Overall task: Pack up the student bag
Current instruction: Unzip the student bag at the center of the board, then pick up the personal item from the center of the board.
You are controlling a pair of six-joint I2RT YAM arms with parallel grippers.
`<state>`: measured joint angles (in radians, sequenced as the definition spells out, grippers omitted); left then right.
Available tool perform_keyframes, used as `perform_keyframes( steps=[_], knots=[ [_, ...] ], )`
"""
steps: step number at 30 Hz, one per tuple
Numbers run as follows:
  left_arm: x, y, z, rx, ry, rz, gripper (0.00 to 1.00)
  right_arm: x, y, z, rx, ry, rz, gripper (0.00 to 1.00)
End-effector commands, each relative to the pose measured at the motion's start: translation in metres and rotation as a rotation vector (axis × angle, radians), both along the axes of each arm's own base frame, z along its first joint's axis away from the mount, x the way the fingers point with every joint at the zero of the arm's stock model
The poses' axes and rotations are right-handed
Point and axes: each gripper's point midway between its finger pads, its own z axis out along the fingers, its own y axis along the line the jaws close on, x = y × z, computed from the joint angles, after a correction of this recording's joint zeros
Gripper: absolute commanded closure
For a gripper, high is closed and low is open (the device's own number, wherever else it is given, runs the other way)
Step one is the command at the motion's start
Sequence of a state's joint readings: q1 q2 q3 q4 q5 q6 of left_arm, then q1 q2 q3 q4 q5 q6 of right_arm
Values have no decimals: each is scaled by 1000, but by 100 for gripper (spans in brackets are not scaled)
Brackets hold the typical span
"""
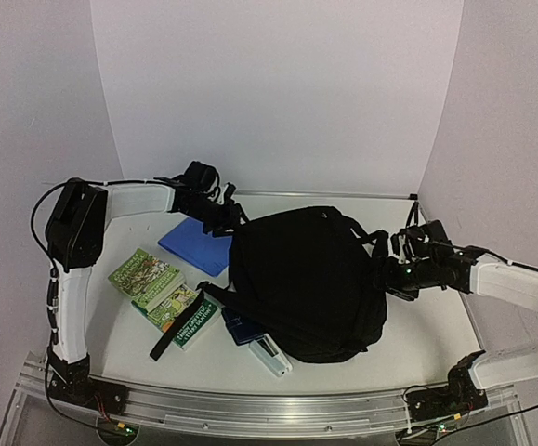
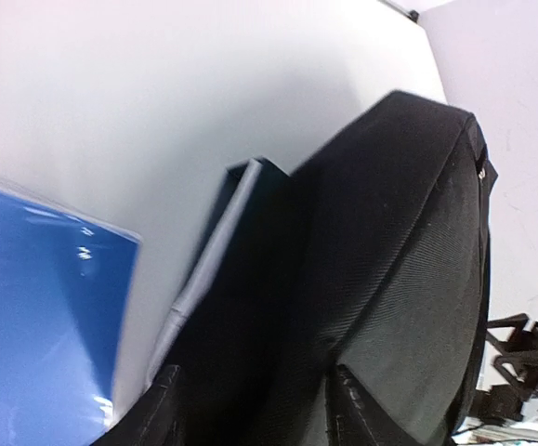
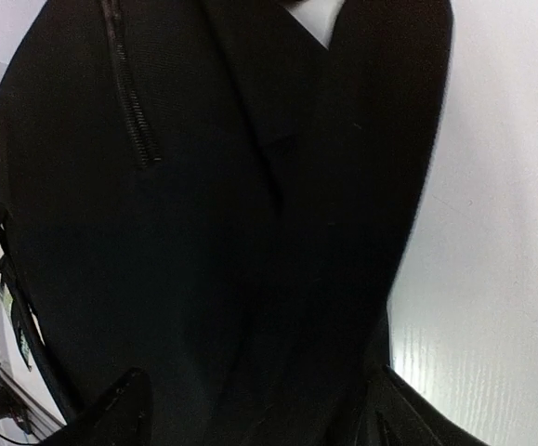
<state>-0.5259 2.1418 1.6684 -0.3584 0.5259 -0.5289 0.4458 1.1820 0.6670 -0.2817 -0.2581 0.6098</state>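
Top external: I count one student bag (image 1: 306, 279) lying mid-table (image 1: 138, 358), one blue folder (image 1: 192, 243) just beside its far-left edge, and three green books (image 1: 145, 272), one navy pouch (image 1: 242, 326) and one white case (image 1: 270, 355) to its near left. The left gripper (image 1: 220, 216) is at the bag's far-left rim, the right gripper (image 1: 387, 265) at its right side. In both wrist views my fingers (image 2: 157, 409) stand apart, with black fabric filling the gap. I can't read the book titles.
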Motion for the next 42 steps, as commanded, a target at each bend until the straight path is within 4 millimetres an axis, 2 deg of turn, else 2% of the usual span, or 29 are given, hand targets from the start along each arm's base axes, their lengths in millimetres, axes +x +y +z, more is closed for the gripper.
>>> perform_keyframes(
  steps=[1,2,3,5,6,8,10,11,12,14,15,16,18,21,22,27,32,36,42],
  knots=[
    [24,23,75,22,-229,90,32,13,-19,47,-131,-109,-29,12],
    [20,34,87,48,-255,118,23,17,-29,62,-182,-143,-60,9],
    [15,43,94,68,-268,138,19,21,-31,76,-191,-178,-69,8],
    [-2,64,105,101,-273,198,15,24,-24,104,-155,-232,-37,8],
    [-15,73,97,111,-240,223,15,24,-17,115,-122,-250,-11,9],
    [-40,83,98,76,-187,269,15,22,7,134,-19,-273,71,12],
    [-63,85,85,66,-127,292,17,21,24,142,40,-278,116,14],
    [-81,82,74,60,-89,299,20,18,41,145,72,-281,152,15],
    [-95,77,64,64,-63,289,23,16,56,144,82,-277,179,15],
    [-123,65,50,62,-12,291,25,3,102,141,91,-269,280,15],
    [-127,63,49,59,-3,288,26,2,107,139,92,-264,290,15],
    [-143,57,39,57,27,282,30,-2,131,129,91,-238,326,18],
    [-162,52,26,31,76,290,34,-18,173,120,121,-219,417,22],
    [-181,50,6,12,143,301,39,-39,217,109,146,-203,506,25],
    [-188,47,0,5,171,302,41,-44,229,99,147,-181,525,28],
    [-216,35,-27,-32,262,289,44,-42,246,69,162,-112,489,35],
    [-227,28,-47,-110,313,287,46,-39,246,67,188,-116,454,36],
    [-226,17,-59,-133,347,274,48,-38,246,69,193,-120,450,37],
    [-228,16,-77,-153,390,291,54,-38,243,73,197,-127,440,39]
  ],
)
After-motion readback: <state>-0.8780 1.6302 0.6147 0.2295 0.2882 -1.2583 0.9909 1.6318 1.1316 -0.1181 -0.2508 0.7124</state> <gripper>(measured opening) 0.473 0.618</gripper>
